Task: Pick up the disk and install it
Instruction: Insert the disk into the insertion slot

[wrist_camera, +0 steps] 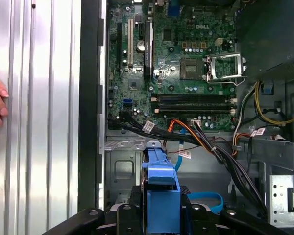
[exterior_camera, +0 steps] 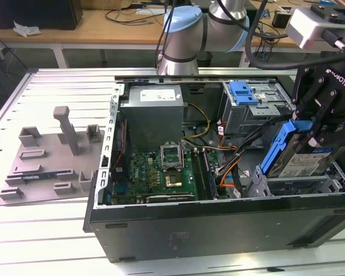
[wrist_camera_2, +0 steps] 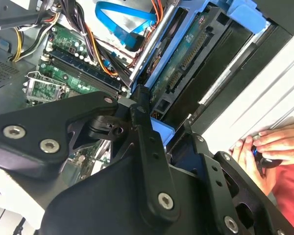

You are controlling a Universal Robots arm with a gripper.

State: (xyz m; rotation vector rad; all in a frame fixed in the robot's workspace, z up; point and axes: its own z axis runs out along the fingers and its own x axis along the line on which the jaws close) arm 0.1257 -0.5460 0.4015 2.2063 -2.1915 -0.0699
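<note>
The disk [exterior_camera: 303, 162] is a silver drive with a blue-and-white label in a blue carrier bracket [exterior_camera: 278, 147]. It hangs tilted on edge over the open bay [exterior_camera: 293, 187] at the front corner of the computer case, on the exterior view's right. My gripper [exterior_camera: 311, 131] is shut on its upper end. In the second wrist view the disk's green circuit-board underside [wrist_camera_2: 186, 63] runs away from the gripper [wrist_camera_2: 167, 131], whose black fingers [wrist_camera_2: 143, 117] clamp the carrier. In the first wrist view the blue carrier [wrist_camera: 161, 193] stands between the fingers of the gripper [wrist_camera: 161, 216], above the bay floor [wrist_camera: 120, 169].
The open case [exterior_camera: 178, 230] holds a motherboard [exterior_camera: 161, 172], a grey power supply [exterior_camera: 152, 112], cable bundles [wrist_camera: 206, 144] and a fixed metal drive cage with a blue tab [exterior_camera: 244, 92]. A grey fixture [exterior_camera: 52, 158] lies on the exterior view's left. A person's hand [wrist_camera_2: 269, 147] rests beside the case.
</note>
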